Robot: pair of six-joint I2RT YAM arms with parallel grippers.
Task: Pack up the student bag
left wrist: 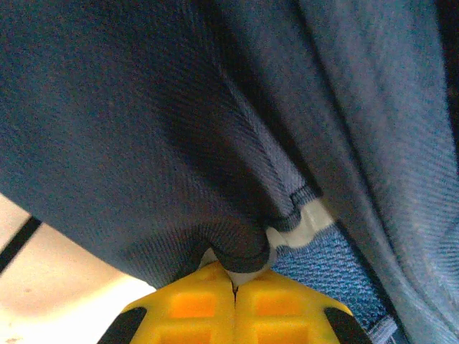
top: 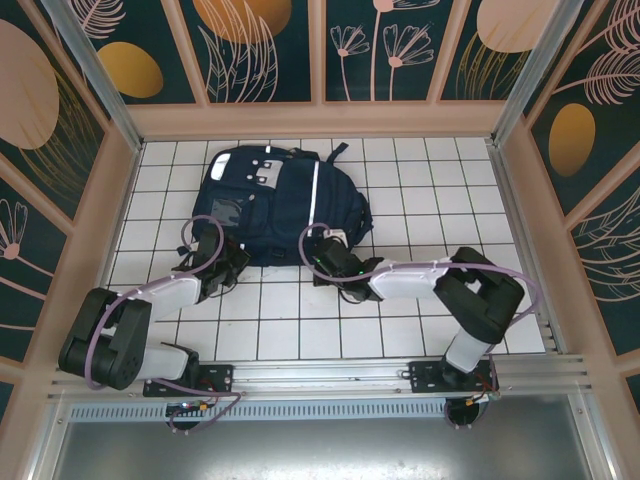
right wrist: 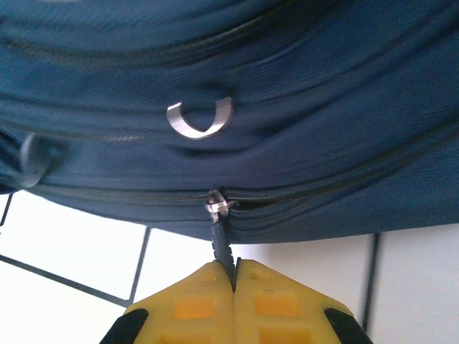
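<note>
bag: large navy fabric student bag (top: 270, 200) flat on white-tiled worktop (top: 420, 200), just beyond both claws | left claw (left wrist: 234, 281): clamped on its near-edge fabric fold | right claw (right wrist: 234, 271): pinching black zip pull (right wrist: 222, 244); zip runs sideways across it

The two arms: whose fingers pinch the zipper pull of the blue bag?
The right arm's fingers pinch the dark zipper pull on the student bag; the left arm's fingers hold only a fold of its blue fabric.

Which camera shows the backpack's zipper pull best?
The right wrist view: the zipper pull is close up at the edge of the backpack, pinched in the shut right claw. In the top view it is too small to tell. The left wrist view gives backpack fabric pinched in the left claw.
</note>
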